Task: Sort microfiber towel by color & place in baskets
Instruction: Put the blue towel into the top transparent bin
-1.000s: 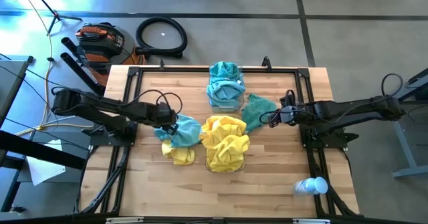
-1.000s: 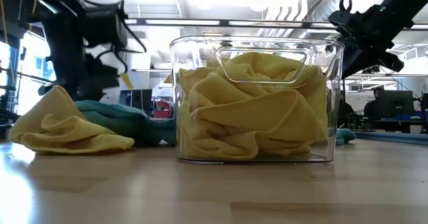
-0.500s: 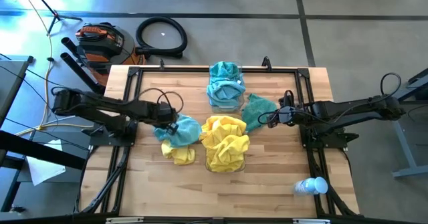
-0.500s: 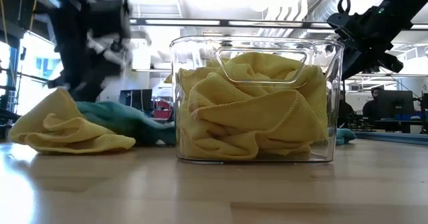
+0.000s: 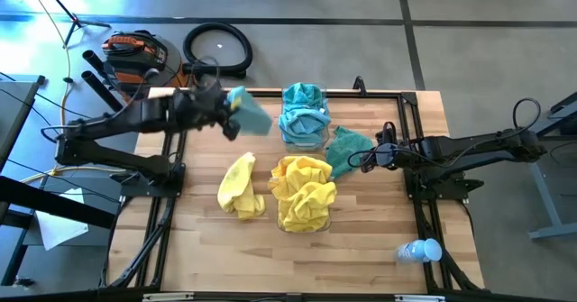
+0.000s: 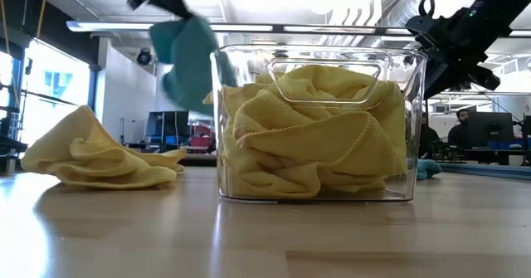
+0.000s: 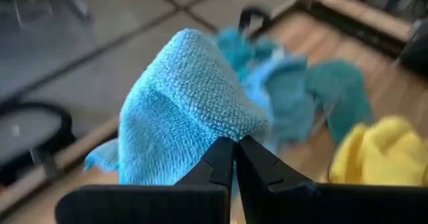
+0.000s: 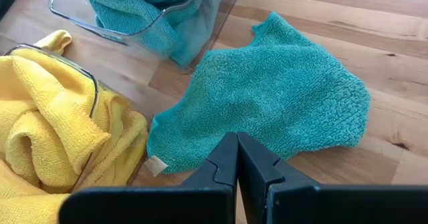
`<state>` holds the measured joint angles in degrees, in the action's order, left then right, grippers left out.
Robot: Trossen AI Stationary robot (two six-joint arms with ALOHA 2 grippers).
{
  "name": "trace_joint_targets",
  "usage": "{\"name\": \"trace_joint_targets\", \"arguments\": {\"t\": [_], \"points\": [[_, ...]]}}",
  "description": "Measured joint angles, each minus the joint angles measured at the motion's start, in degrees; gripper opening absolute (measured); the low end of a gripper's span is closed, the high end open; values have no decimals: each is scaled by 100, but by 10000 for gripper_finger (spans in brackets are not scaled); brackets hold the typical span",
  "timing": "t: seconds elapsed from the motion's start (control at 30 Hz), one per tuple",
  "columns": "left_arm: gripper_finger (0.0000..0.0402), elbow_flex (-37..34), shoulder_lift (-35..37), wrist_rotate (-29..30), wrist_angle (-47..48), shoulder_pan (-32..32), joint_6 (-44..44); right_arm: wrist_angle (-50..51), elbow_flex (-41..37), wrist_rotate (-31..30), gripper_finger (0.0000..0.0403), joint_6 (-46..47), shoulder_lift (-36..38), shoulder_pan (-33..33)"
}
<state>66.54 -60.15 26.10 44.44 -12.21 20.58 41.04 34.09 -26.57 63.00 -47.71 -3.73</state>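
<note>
My left gripper (image 5: 230,104) is shut on a teal-blue microfiber towel (image 5: 253,115) high over the table's far left, beside the far basket (image 5: 303,122), which holds teal-blue towels. In the low view the held towel (image 6: 187,58) hangs in the air. A loose yellow towel (image 5: 242,187) lies bunched on the table left of the near basket (image 5: 303,203), which is full of yellow towels. My right gripper (image 5: 365,160) is shut and hovers over the near edge of a teal towel (image 8: 281,103) that lies flat on the table to the right of the baskets. My left gripper pinches a bunched part of the teal-blue towel (image 7: 227,127) between its two fingers (image 7: 257,164); an edge or a fold, I cannot tell. The fingers come slanting from the table's left. The towel is lifted clear of the table and hangs slack below the fingers.
A white plastic bottle (image 5: 420,250) lies at the table's near right corner. Black frame rails (image 5: 169,203) run along the table's left and right sides and its far edge. Bare wood (image 5: 361,239) lies in front of the near basket.
My left gripper has shut on the teal-blue towel that lay on the yellow one. It has risen with it and swung toward the table's far edge, near the far basket. The towel is lifted clear; the yellow towel stays on the table, now uncovered.
</note>
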Motion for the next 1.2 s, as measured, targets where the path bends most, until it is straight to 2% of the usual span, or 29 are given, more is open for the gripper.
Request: {"name": "trace_joint_targets", "arguments": {"t": [0.23,0.53,0.63,0.8,0.97,1.2], "points": [[0,1022,-1008,-606,-780,-468,-1456,-26,0,-2,0,151,1,-2],[0,2205,-2972,-837,-1086,-695,-2513,-73,0,-7,0,436,1,0],[0,2498,-3522,-1190,-1083,-695,-2752,-70,0,-7,0,563,1,0],[0,2756,-4143,-2169,-1087,-583,-2830,-68,0,-11,0,655,-1,0],[0,2781,-4452,-3349,-1063,-417,-2832,-66,0,-42,0,664,1,-2],[0,2781,-4902,-3449,-991,-372,-2899,-62,0,-336,0,905,-1,0]]}}
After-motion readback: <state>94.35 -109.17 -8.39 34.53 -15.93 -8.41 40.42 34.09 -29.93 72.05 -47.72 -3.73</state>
